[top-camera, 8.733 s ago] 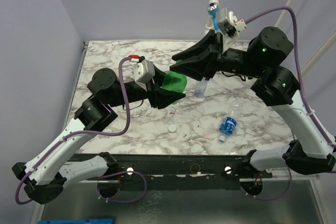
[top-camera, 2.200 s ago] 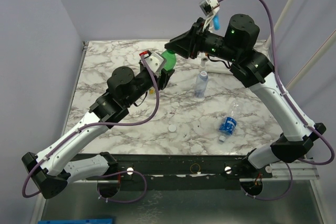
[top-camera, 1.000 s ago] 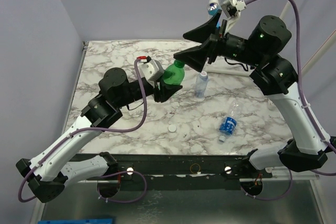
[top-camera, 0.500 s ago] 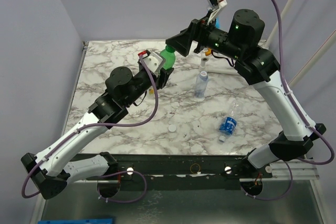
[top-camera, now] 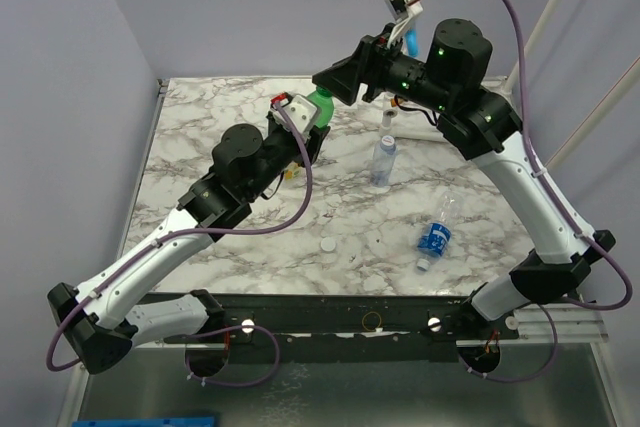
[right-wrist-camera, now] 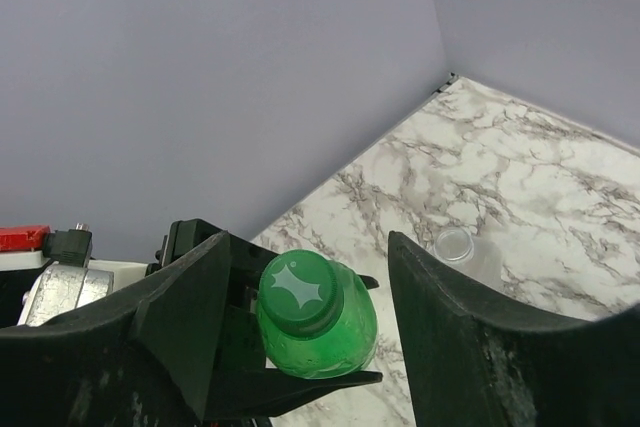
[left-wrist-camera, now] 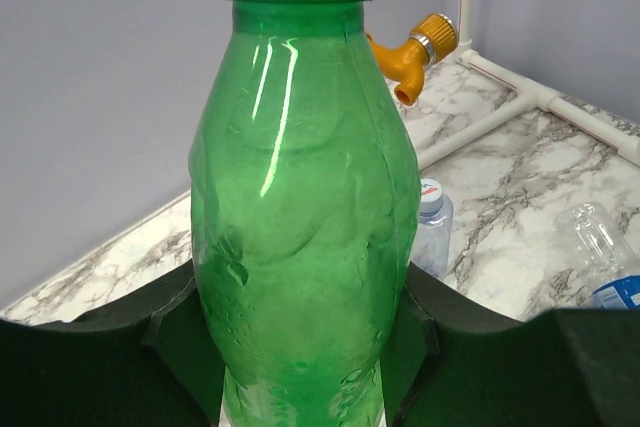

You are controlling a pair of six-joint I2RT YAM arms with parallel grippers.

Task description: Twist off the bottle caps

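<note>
My left gripper (left-wrist-camera: 305, 347) is shut on the body of the green bottle (left-wrist-camera: 300, 207), holding it upright above the back of the table (top-camera: 200, 127). Its green cap (right-wrist-camera: 300, 294) sits screwed on the neck. My right gripper (right-wrist-camera: 308, 247) is over the top with one finger on each side of the cap. The jaws stand apart: the cap is close to the left finger (right-wrist-camera: 190, 327) and a gap shows on the right. From above, the right gripper (top-camera: 325, 85) meets the green bottle (top-camera: 320, 107) over the left gripper (top-camera: 312, 132).
A small capped clear bottle (top-camera: 383, 160) stands mid-table. A blue-labelled one (top-camera: 435, 237) lies to its right. A loose white cap (top-camera: 327, 245) lies near the front. A clear bottle with an open mouth (right-wrist-camera: 455, 245) stands beyond the green one. An orange valve (left-wrist-camera: 420, 47) sits on white piping at the back.
The left arm has moved the green bottle down and toward the back of the table and set it upright. The right gripper has swung toward the back and down over the cap and its jaws have widened.
</note>
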